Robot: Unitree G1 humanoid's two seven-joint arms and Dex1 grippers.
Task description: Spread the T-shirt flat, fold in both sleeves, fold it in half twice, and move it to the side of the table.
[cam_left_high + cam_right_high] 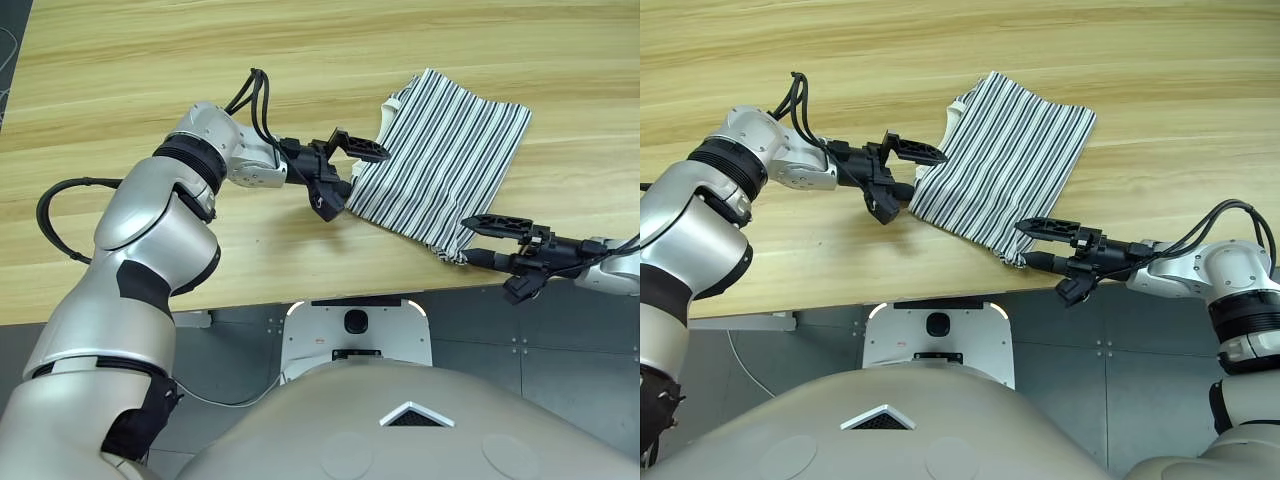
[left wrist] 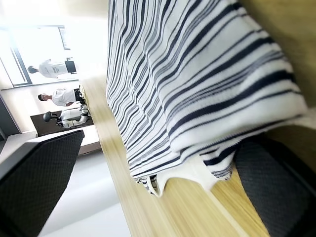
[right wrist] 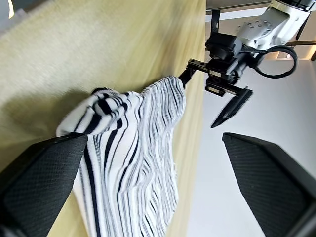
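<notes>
A black-and-white striped T-shirt [image 1: 445, 160] lies folded into a compact slanted rectangle on the wooden table [image 1: 130, 70], with its near corner at the table's front edge. My left gripper [image 1: 347, 175] is open at the shirt's left edge, one finger above the cloth and one low beside it. In the left wrist view that edge of the T-shirt [image 2: 197, 89] lies between the two fingers. My right gripper [image 1: 1055, 258] is open at the front edge, level with the shirt's near corner. The right wrist view shows that bunched corner of the T-shirt [image 3: 123, 143] between its fingers.
The table's front edge [image 1: 250, 300] runs close by my right gripper, with grey floor beyond it. Bare wood stretches to the left of the shirt and behind it. A narrower strip of table lies to the shirt's right [image 1: 590, 150].
</notes>
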